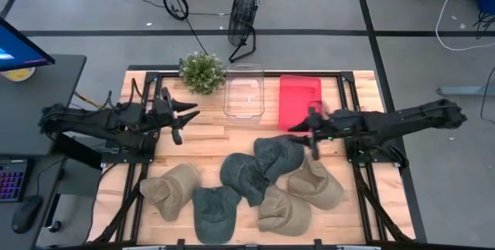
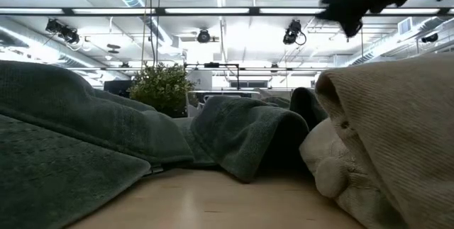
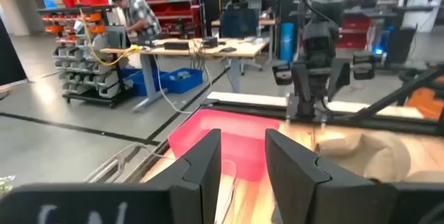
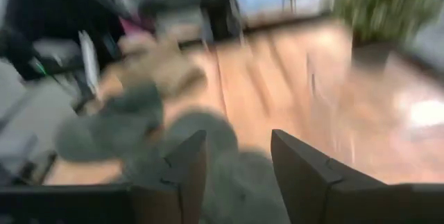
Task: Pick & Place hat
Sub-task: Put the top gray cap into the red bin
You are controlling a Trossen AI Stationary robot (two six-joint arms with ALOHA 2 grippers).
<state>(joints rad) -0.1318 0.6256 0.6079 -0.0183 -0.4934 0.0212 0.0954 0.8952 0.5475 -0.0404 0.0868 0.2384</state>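
Several caps lie in a loose heap on the near half of the wooden table: tan ones [image 1: 172, 190] [image 1: 315, 184] [image 1: 285, 211] and dark green ones [image 1: 277, 155] [image 1: 244, 176] [image 1: 215, 213]. My right gripper [image 1: 311, 140] hangs open in the air beside the far dark green cap, at its right edge; its wrist view shows open fingers [image 4: 239, 161] over dark green cloth [image 4: 111, 130]. My left gripper [image 1: 186, 118] waits open at the table's left, its fingers [image 3: 243, 161] pointing across toward the red bin [image 3: 229, 137].
A red bin [image 1: 300, 99] and a clear bin [image 1: 244, 91] stand side by side at the far edge, with a potted plant [image 1: 203, 72] to their left. Bare wood [image 1: 224, 134] lies between the bins and the caps. A person works at benches beyond the table [image 3: 135, 16].
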